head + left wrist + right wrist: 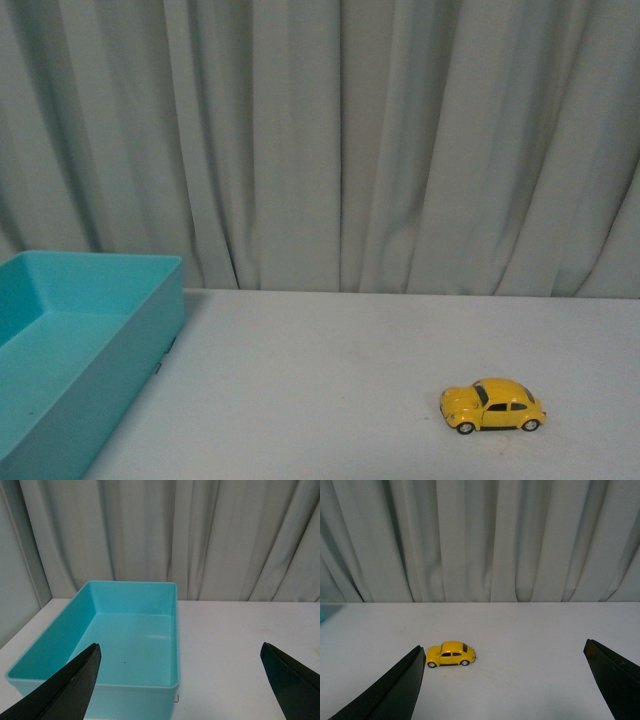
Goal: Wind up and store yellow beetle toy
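Note:
The yellow beetle toy (493, 405) stands on its wheels on the white table, at the right near the front, side-on with its nose to the left. In the right wrist view the yellow beetle toy (450, 654) sits ahead of my right gripper (504, 652), close to one black finger (395, 692); the jaws are wide apart and hold nothing. My left gripper (179, 652) is open too, hovering over the near end of the box with nothing between its fingers. Neither arm shows in the front view.
A turquoise plastic box (100, 340) stands at the table's left side; the same box (172, 630) looks empty in the left wrist view. A pale curtain (340, 140) hangs behind the table's far edge.

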